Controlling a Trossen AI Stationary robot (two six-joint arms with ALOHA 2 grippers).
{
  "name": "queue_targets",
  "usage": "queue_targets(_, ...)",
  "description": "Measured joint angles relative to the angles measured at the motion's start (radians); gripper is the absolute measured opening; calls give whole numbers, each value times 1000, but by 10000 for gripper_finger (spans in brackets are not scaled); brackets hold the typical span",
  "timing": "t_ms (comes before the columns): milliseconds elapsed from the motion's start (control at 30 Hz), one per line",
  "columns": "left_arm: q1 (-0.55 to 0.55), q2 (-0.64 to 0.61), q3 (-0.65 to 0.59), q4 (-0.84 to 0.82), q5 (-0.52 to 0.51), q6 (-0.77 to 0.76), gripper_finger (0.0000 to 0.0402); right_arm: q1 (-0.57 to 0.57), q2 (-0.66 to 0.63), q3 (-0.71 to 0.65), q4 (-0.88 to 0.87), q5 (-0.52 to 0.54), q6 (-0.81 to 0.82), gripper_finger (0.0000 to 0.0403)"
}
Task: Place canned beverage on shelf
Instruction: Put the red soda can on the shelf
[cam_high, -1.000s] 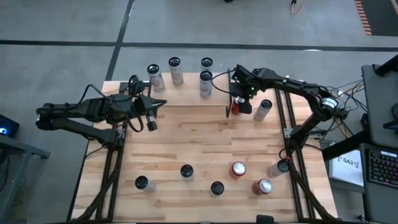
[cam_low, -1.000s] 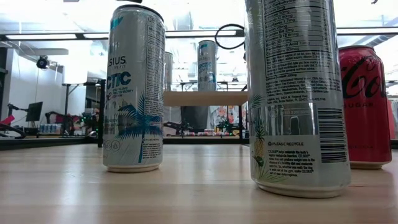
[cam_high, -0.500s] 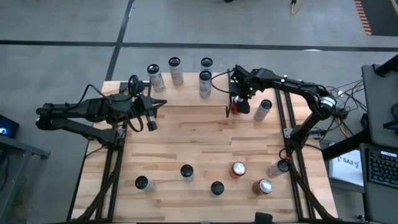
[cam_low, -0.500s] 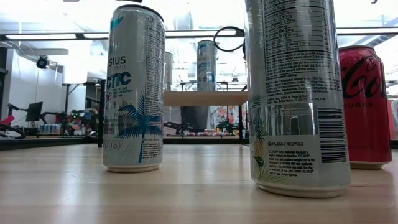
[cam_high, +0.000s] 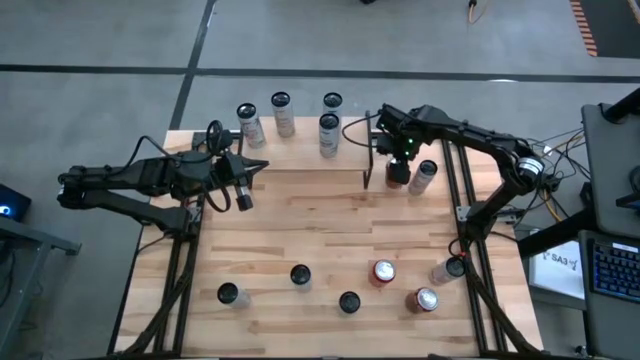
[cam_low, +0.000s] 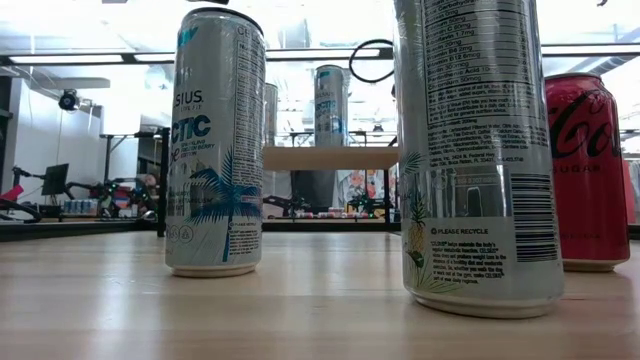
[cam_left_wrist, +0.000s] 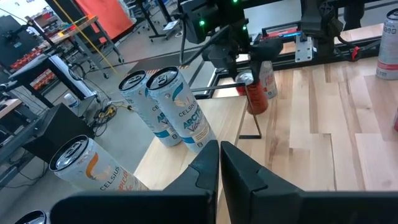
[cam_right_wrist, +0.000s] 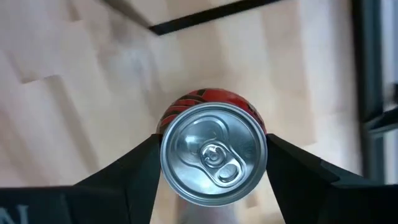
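Observation:
A red can (cam_right_wrist: 213, 154) with a silver top stands upright beside the shelf's black leg (cam_left_wrist: 249, 121), at the far right of the table. My right gripper (cam_high: 397, 168) is over it, pointing down, shut on it. The shelf (cam_high: 295, 150) is the low light board along the far edge; several tall silver cans (cam_left_wrist: 177, 112) stand on it. My left gripper (cam_left_wrist: 219, 168) hangs shut above the table's left part (cam_high: 243, 190), touching nothing. My right gripper pinches the red can's upper wall just under the rim (cam_right_wrist: 163, 146) between its two fingers (cam_right_wrist: 134, 168), one on each side. The fingers come from above, pointing down. The can stays upright (cam_left_wrist: 255, 93); whether its base is clear of the table I cannot tell.
A silver can (cam_high: 423, 177) stands just right of my right gripper. Several more cans, silver-topped, dark-topped and red (cam_high: 383, 271), stand along the near edge (cam_high: 300, 276); three of them fill the low view (cam_low: 475, 150). The table's middle (cam_high: 320, 225) is bare wood.
My right gripper has shifted a little toward the table's right edge and tipped more steeply down. The red can, which showed at the gripper's left side, now shows partly beside its fingers in the high view.

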Motion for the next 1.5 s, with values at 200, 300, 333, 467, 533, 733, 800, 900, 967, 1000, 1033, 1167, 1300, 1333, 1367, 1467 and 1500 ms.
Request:
queue_targets(200,0,0,0,-3,0,0,0,26,-4,-21,8,-128,74,237)
queue_targets(300,0,0,0,-3,0,0,0,58,-4,-46,18,-127,109,237)
queue_targets(333,0,0,0,-3,0,0,0,71,-5,-54,28,-126,123,237)
queue_targets(467,0,0,0,-3,-1,0,0,125,-13,-85,88,-120,199,237)
queue_targets(533,0,0,0,-3,-1,0,0,155,-23,-101,127,-118,238,237)
queue_targets(733,0,0,0,-3,-1,0,0,251,-63,-131,186,-63,357,237)
queue_targets(800,0,0,0,-3,-2,1,0,285,-65,-136,188,-16,376,237)
queue_targets(900,0,0,0,-2,-6,3,0,328,-63,-148,199,28,411,267)
queue_targets(967,0,0,0,2,-6,3,0,342,-59,-153,204,41,430,301)
queue_targets(1000,0,0,0,2,-6,3,0,345,-57,-154,202,40,443,317)
queue_targets(1033,0,0,0,2,-6,3,0,346,-57,-155,195,36,451,331)
queue_targets(1167,0,0,0,2,-5,-2,0,344,-82,-134,167,38,435,362)
queue_targets(1300,0,0,0,2,-4,-3,0,341,-123,-127,136,99,299,363)
queue_targets(1333,0,0,0,2,3,-4,0,340,-132,-128,137,111,272,362)
queue_targets(1367,0,0,0,1,6,-4,0,340,-139,-129,135,116,250,362)
queue_targets(1467,0,0,0,1,7,-4,0,338,-144,-129,137,114,219,362)
queue_targets(1500,0,0,0,1,7,-4,0,338,-140,-130,142,106,219,362)
